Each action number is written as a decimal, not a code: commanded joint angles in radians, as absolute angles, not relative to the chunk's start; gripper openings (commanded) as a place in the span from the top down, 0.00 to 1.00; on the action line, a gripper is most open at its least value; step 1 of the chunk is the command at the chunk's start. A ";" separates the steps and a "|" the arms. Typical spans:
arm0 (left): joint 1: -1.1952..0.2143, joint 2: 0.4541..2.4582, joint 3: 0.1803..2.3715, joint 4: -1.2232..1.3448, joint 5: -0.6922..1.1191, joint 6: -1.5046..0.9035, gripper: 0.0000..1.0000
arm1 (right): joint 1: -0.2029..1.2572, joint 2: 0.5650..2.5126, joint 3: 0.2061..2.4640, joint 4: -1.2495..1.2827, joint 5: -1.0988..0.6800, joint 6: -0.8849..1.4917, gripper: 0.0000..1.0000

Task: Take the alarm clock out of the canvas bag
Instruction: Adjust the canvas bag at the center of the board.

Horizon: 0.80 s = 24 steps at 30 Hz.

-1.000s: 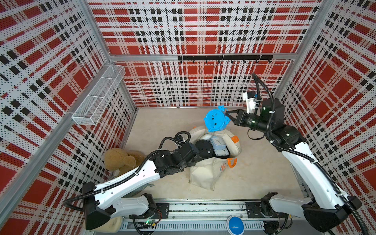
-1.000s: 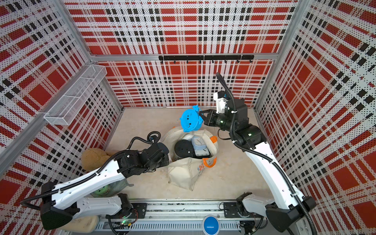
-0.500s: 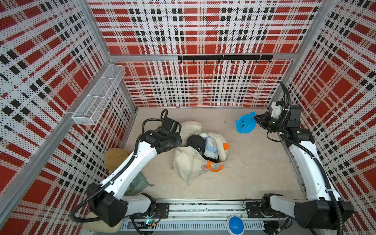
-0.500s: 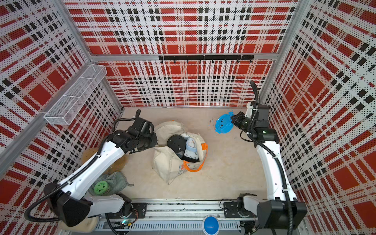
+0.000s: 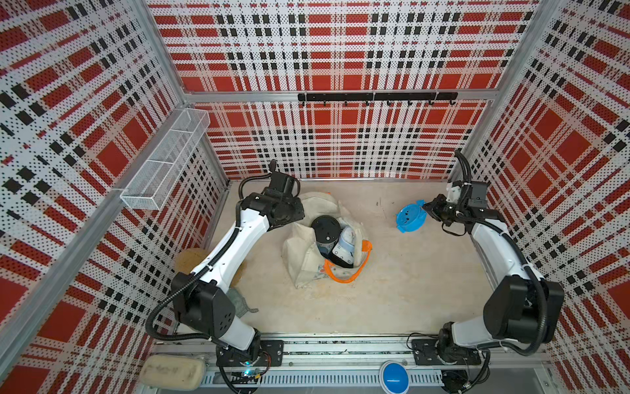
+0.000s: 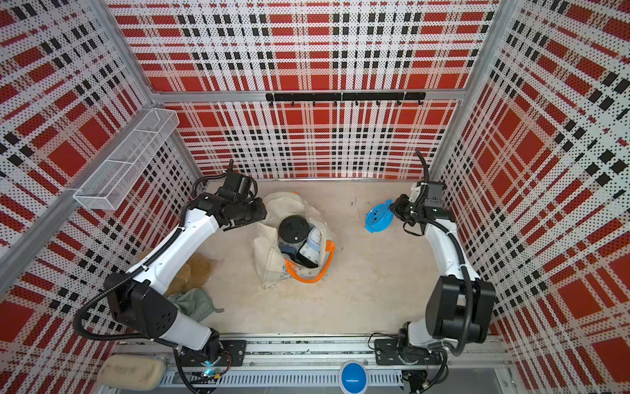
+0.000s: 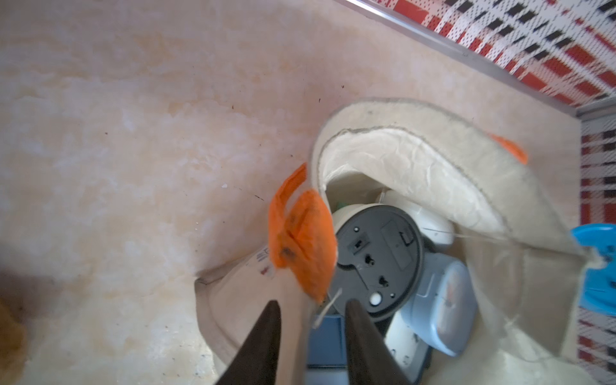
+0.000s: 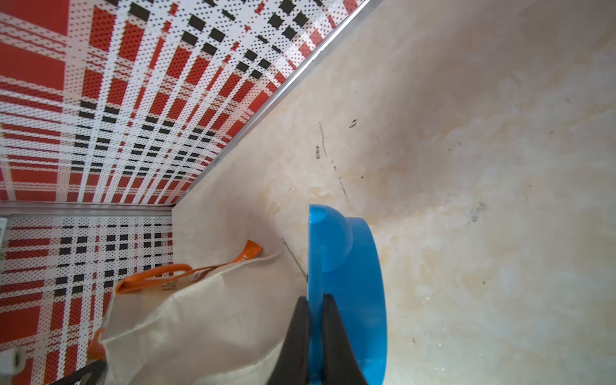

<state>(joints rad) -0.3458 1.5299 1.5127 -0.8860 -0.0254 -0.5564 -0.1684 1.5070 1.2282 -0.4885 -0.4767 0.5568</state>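
The blue clock (image 5: 410, 218) is gripped by its rim in the right gripper (image 8: 315, 300), whose jaws are closed tightly on it. One second ago it was held just above the mouth of the bag (image 5: 303, 252). Now it has been carried away, and the bag is seen well apart from this gripper, beyond the clock. The clock does not yet touch the counter (image 5: 392, 290) under the gripper. The left gripper (image 7: 311, 303) has also been changed: it was shut before, and now its jaws are parted, with the rim of the bag just ahead of their tips, and nothing is held. An orange strap (image 7: 301, 233) hangs just ahead of it as well. The bag has been shifted a little on the counter and is left open. A black clock (image 7: 376, 256) and a pale clock (image 7: 443, 300) are still seen inside, right ahead of the left gripper. The main part of the task is judged to be done, since the blue clock is outside the bag. Only the putting down and the release are probably left.
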 commanded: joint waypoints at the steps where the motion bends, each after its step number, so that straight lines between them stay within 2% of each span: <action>1: -0.356 1.451 1.528 -0.873 -0.037 -0.552 0.46 | -0.201 1.566 1.259 -0.365 -0.573 0.498 1.00; 4: -0.379 1.392 1.513 -0.902 -0.070 -0.551 0.39 | -0.202 1.638 1.282 -0.347 -0.599 0.470 1.00; 14: -0.532 1.313 1.446 -0.945 -0.136 -0.626 0.36 | -0.202 1.872 1.364 -0.284 -0.648 0.461 0.99; 17: -0.579 1.349 1.473 -0.945 -0.154 -0.643 0.34 | -0.202 1.909 1.372 -0.301 -0.636 0.452 0.93; 18: -0.596 1.367 1.489 -0.946 -0.156 -0.649 0.33 | -0.204 1.917 1.373 -0.309 -0.631 0.453 0.86; 20: -0.628 1.406 1.524 -0.947 -0.161 -0.663 0.33 | -0.203 1.922 1.367 -0.329 -0.609 0.432 0.84; 22: -0.665 1.452 1.570 -0.969 -0.178 -0.692 0.32 | -0.204 1.917 1.351 -0.334 -0.579 0.420 0.73; 24: -0.694 1.488 1.600 -0.972 -0.175 -0.712 0.31 | -0.207 1.910 1.337 -0.340 -0.552 0.419 0.68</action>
<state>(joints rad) -0.6605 1.4597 1.5459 -0.9520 -0.1429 -0.6659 -0.2043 1.9175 1.3430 -0.3511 -0.5903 0.4568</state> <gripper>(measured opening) 0.691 0.316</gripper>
